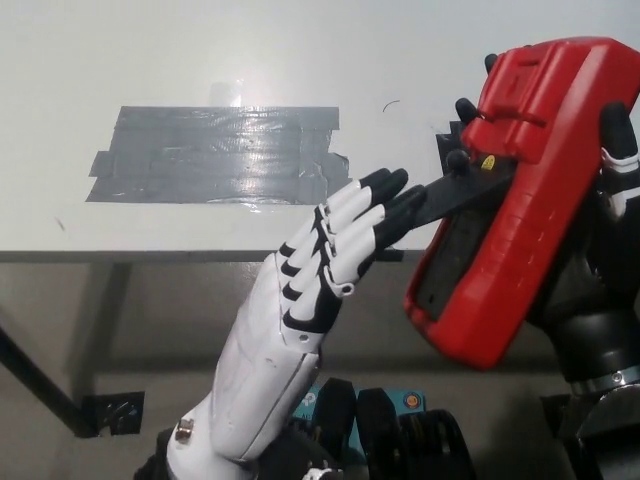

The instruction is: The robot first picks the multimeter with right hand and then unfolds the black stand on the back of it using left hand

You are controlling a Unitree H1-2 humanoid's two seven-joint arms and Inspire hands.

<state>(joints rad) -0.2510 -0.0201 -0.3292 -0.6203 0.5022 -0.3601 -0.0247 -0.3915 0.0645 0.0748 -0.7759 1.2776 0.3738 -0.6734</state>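
Fingers [365, 205] of the white left hand [325, 265]: extended, slightly apart, holding nothing, dark tips at or apparently touching the free end of the black stand [450, 197], partly hiding it. Stand: swung out from the red multimeter [505, 200], held raised beyond the tabletop [200, 50] edge, back showing. Black right hand [600, 240]: closed around the multimeter, mostly hidden behind it; grey tape patch [220, 155] on tabletop.

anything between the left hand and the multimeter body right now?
Head view: only the black stand, swung out from the red multimeter in the right hand. The left hand has its fingertips at the stand's free end.
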